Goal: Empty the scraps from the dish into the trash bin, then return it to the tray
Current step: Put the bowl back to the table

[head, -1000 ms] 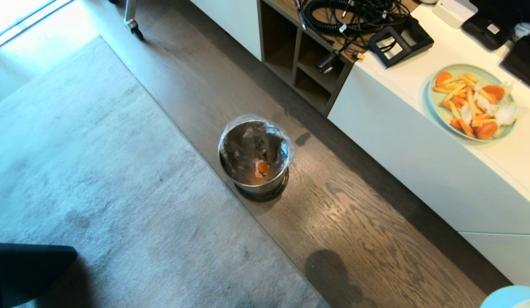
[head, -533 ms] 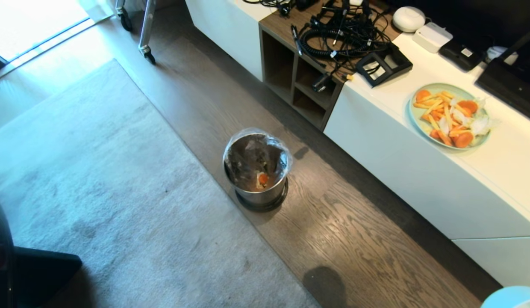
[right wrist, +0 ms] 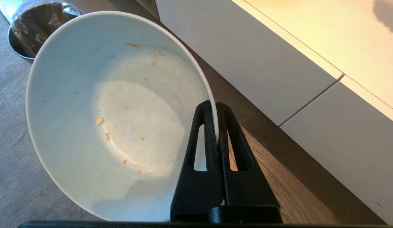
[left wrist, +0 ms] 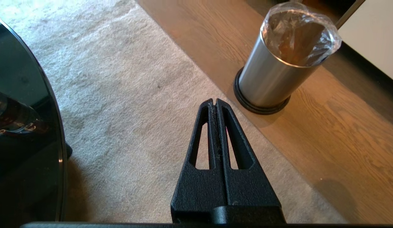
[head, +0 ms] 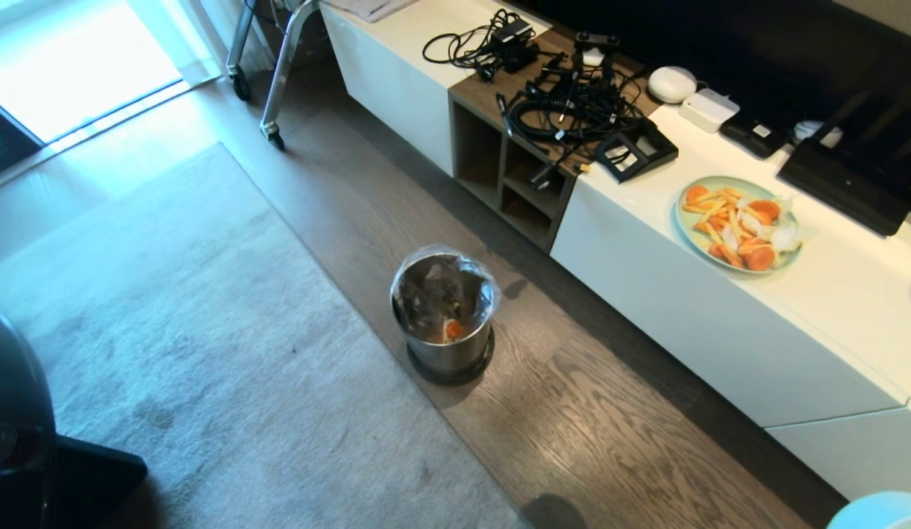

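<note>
My right gripper [right wrist: 214, 104] is shut on the rim of the dish [right wrist: 114, 120], a white bowl that holds only a few crumbs. A sliver of the dish [head: 878, 510] shows at the head view's lower right corner. The trash bin [head: 444, 353], brushed steel with a clear liner, stands on the wood floor beside the rug. Orange and pale scraps [head: 452, 330] lie inside it. From the left wrist the trash bin [left wrist: 272, 79] is ahead of my left gripper [left wrist: 214, 101], which is shut and empty above the rug. Behind the bowl, the trash bin [right wrist: 28, 34] shows in the right wrist view. The tray is out of view.
A pale-green plate [head: 738, 224] heaped with orange and yellow pieces sits on the long white cabinet [head: 720, 323], near tangled cables [head: 566, 103]. A grey rug [head: 169, 330] covers the floor on the left. The round black glass tabletop [left wrist: 22, 126] is close beside my left arm.
The whole head view has shifted: the camera has risen, so the bin and cabinet sit lower and smaller and more of the cabinet top shows. Nothing in the scene has moved.
</note>
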`<state>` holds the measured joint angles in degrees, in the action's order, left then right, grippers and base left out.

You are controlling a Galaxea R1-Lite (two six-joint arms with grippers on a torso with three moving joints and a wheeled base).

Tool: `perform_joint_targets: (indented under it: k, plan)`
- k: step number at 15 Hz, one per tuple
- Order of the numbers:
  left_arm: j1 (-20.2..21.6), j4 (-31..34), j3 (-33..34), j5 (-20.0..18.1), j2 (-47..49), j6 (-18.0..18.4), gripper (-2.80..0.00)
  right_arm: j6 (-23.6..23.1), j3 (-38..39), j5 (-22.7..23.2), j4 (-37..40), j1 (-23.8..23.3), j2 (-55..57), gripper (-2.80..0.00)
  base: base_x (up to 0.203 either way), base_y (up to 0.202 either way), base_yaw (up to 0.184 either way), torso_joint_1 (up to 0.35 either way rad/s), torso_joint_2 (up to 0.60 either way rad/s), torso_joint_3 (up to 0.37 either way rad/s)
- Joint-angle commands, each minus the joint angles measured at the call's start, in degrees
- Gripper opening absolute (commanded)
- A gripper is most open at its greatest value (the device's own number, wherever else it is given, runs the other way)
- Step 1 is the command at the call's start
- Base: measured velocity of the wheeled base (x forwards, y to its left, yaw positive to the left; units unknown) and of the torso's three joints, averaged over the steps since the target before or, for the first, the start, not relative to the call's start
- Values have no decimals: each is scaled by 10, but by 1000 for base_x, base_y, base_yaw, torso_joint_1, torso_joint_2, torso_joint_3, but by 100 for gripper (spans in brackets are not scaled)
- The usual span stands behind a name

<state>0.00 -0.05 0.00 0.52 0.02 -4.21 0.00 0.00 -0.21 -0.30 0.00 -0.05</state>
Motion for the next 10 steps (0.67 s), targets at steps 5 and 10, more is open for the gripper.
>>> perform_joint_targets:
  k: [5, 10]
  plan:
    - [0, 0, 0, 0, 0, 0, -280, 0, 0, 0, 0, 0, 1, -280, 0, 0, 0, 2, 2, 202]
    - [0, 0, 0, 0, 0, -1, -280, 0, 0, -1, 0, 0, 1, -280, 0, 0, 0, 2, 4, 203]
